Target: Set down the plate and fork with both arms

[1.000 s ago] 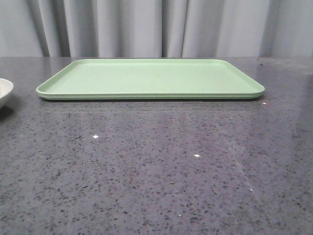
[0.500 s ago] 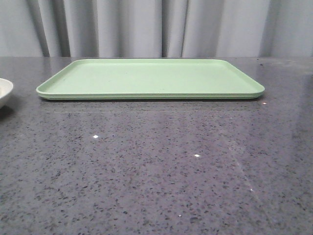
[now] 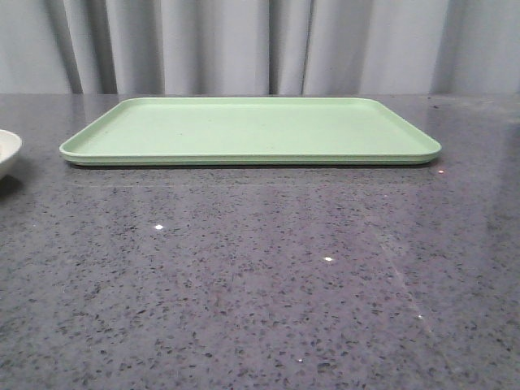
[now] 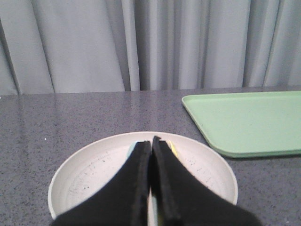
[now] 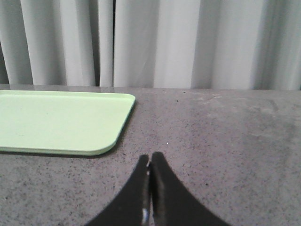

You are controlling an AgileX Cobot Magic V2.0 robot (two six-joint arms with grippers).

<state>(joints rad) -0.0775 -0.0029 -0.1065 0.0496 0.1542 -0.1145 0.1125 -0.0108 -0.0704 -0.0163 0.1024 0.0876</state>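
Observation:
The cream-white speckled plate (image 4: 94,169) lies on the grey table, left of the tray; only its rim (image 3: 6,150) shows at the left edge of the front view. My left gripper (image 4: 151,141) hovers over the plate's middle, shut, with nothing seen between its fingers. A sliver of the yellow fork (image 4: 173,148) shows in the plate beside the fingers, the rest hidden behind them. My right gripper (image 5: 150,157) is shut above bare table to the right of the tray, holding nothing. Neither gripper appears in the front view.
A flat rectangular light-green tray (image 3: 244,126) lies at the back middle of the table with nothing on it; it also shows in the left wrist view (image 4: 244,120) and right wrist view (image 5: 56,117). A pale blue-green utensil (image 4: 132,148) also lies in the plate. Grey curtains hang behind the table.

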